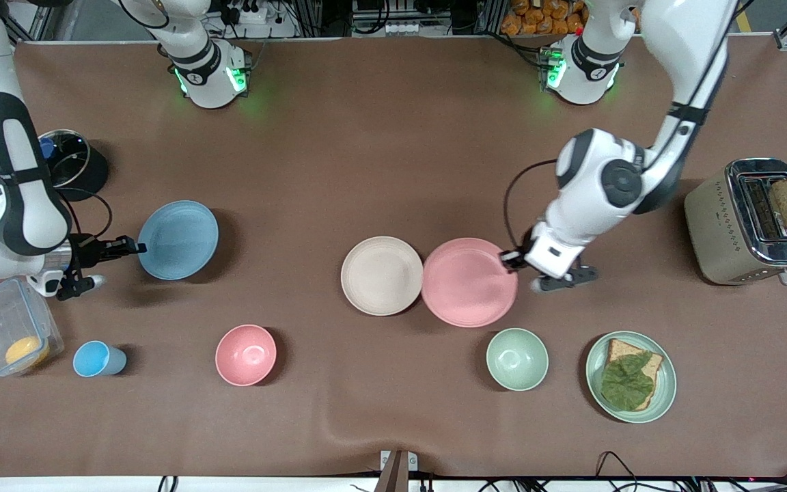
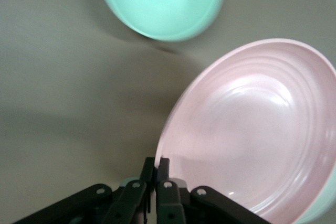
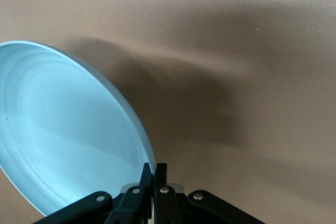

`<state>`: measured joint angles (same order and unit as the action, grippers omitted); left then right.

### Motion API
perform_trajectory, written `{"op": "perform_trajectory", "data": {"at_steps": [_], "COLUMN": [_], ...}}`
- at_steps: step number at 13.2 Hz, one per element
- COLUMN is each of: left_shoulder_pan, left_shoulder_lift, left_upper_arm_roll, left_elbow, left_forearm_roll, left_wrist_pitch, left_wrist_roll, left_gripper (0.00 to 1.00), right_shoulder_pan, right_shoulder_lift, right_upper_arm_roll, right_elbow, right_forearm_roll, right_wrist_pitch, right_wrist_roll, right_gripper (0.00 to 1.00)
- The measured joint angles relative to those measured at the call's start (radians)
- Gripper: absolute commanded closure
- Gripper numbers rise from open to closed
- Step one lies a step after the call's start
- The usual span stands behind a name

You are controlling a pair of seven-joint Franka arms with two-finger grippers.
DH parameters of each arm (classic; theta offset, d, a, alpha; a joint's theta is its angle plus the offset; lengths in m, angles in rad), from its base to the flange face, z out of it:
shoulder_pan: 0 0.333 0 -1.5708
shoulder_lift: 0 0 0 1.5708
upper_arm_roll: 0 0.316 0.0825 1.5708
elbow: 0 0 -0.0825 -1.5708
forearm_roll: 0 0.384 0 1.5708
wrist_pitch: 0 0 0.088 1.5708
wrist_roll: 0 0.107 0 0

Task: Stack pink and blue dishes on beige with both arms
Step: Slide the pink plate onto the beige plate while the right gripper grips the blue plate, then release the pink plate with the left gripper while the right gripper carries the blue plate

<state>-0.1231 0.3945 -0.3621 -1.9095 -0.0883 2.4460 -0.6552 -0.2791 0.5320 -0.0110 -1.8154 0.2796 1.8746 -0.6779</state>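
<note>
The pale pink plate point(image 1: 468, 282) hangs tilted well above the table, its edge seeming to meet the rim of the beige plate point(image 1: 381, 275), which lies flat at mid-table. My left gripper point(image 1: 507, 260) is shut on the pink plate's rim at the side toward the left arm's end. In the left wrist view the pink plate point(image 2: 252, 129) slopes away from the left gripper point(image 2: 156, 167). The light blue plate point(image 1: 179, 239) is lifted and tilted toward the right arm's end, my right gripper point(image 1: 138, 247) shut on its rim. The right wrist view shows that blue plate point(image 3: 63, 129) in the right gripper point(image 3: 154, 174), its shadow on the cloth.
Nearer the camera stand a blue cup point(image 1: 96, 359), a pink bowl point(image 1: 246, 354), a green bowl point(image 1: 517, 359) and a green plate point(image 1: 669, 386) with bread. A toaster point(image 1: 742, 222) sits at the left arm's end. A clear box point(image 1: 7, 335) and a lidded pot point(image 1: 69, 160) sit at the right arm's end.
</note>
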Motion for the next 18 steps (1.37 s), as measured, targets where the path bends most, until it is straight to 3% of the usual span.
{"op": "perform_trajectory", "data": {"at_steps": [5, 11, 18], "left_shoulder_pan": [-0.177, -0.249, -0.286], "left_shoulder_lift": [0.141, 0.247, 0.287], "left_upper_arm_roll": [0.006, 0.035, 0.050], "left_elbow": [0.138, 0.156, 0.179], "left_forearm_roll": [0.000, 0.026, 0.047], "left_wrist_pitch": [0.000, 0.012, 0.043], "left_wrist_roll": [-0.240, -0.306, -0.333], "left_gripper": [1.00, 1.00, 1.00], "right_shoulder_pan": [0.000, 0.035, 0.223], "right_shoulder_lift": [0.001, 0.001, 0.001], "right_upper_arm_roll": [0.001, 0.009, 0.018], "right_elbow": [0.033, 0.090, 0.161], "right_forearm_roll": [0.000, 0.000, 0.006], "right_wrist_pitch": [-0.026, -0.103, -0.180], "right_wrist_roll": [0.008, 0.125, 0.439], "right_gripper": [1.00, 1.00, 1.00]}}
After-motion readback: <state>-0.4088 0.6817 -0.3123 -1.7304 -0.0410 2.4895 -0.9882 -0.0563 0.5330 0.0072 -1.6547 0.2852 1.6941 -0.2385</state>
